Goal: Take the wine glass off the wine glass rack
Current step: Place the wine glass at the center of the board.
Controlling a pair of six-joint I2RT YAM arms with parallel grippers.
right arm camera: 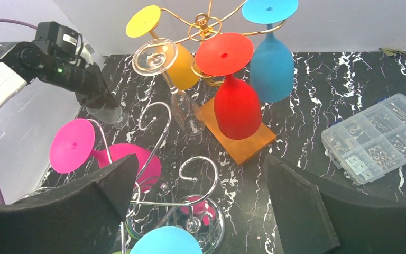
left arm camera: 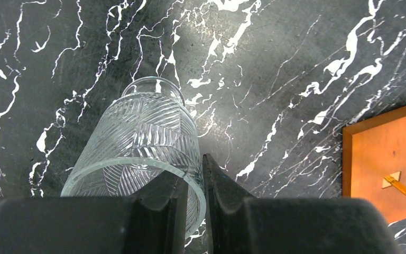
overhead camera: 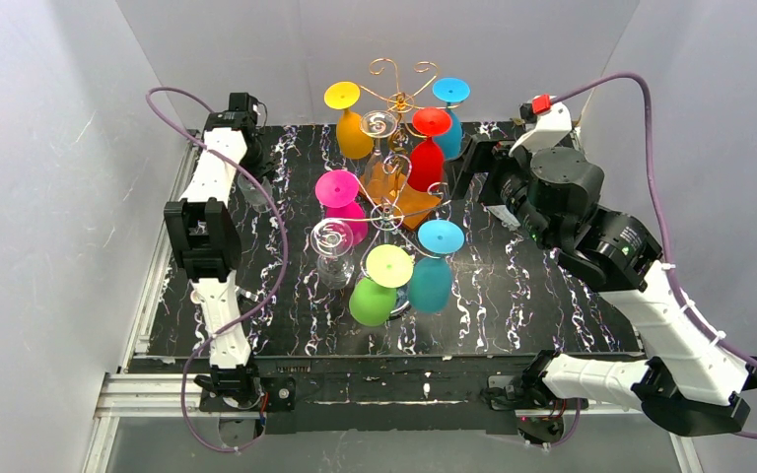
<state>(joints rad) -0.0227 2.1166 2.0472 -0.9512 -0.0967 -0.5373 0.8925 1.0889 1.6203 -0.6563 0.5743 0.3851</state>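
Two pincers logged | right pincer (right arm camera: 201, 166) spread wide, empty, my nearer arm | red wine glass (right arm camera: 237, 108) hangs foot-up on wine glass rack (right arm camera: 203, 22), axis vertical, straight ahead | left pincer (left arm camera: 193, 182) pinching rim of clear ribbed glass (left arm camera: 142, 132) above desk (overhead camera: 532, 286), far-left, apart from rack.

Black marble-look tabletop (overhead camera: 552, 296) with white veins fills mid frame in the top view. Plain pale grey panels box it in: left wall (overhead camera: 39, 197), back wall (overhead camera: 256, 49), right wall (overhead camera: 720, 177) (matte, faint scuffs on the left one). Aluminium rail (overhead camera: 148, 394) runs along the lower-left edge. Lighting is even, with a soft glare patch (left arm camera: 227, 63) on the marble.
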